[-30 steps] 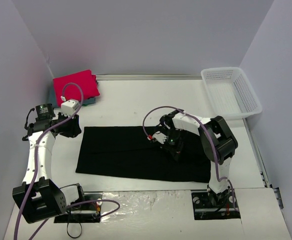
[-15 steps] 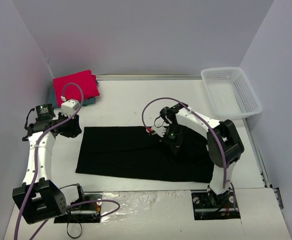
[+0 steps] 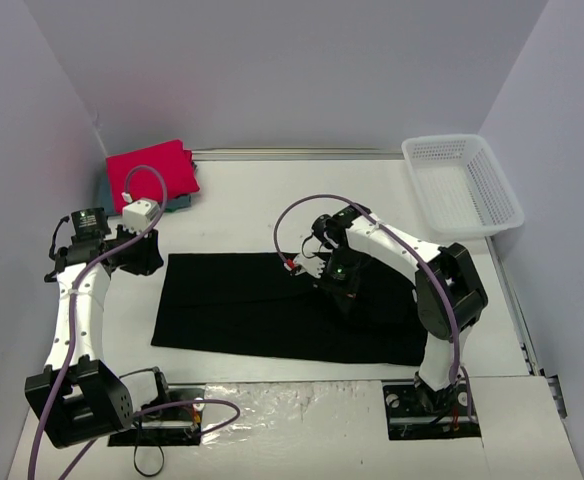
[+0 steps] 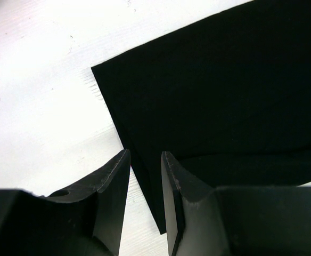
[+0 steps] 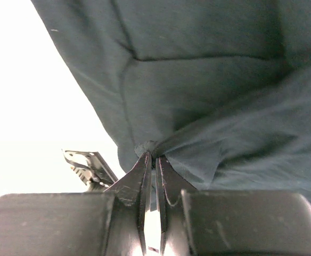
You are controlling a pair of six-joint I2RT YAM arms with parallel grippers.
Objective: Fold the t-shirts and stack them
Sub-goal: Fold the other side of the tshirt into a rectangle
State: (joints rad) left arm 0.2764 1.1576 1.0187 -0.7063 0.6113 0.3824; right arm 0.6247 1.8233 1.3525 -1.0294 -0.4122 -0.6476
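**Fold of the black shirt in hand; right arm has cloth, left has none**

Black t-shirt lies spread flat mid-worktop, long side running left to right. Right pincer is clenched on a small pinch of it near the near edge, right of centre; the cloth puckers to a peak at the tips and creases fan out from there.

Left pincer sits over the shirt's far-left corner, jaws parted by a narrow gap with nothing between them; the cloth edge runs flat underneath.

Red-pink shirt is folded in the far-left corner, on top of the teal-blue shirt, of which only a sliver shows; my read is two done and the black one left.

The next move probably needs the left arm down and clamped on that corner edge; then both arms carry the cloth together. If the right pulls alone, the shirt will likely skew or drag rather than fold.
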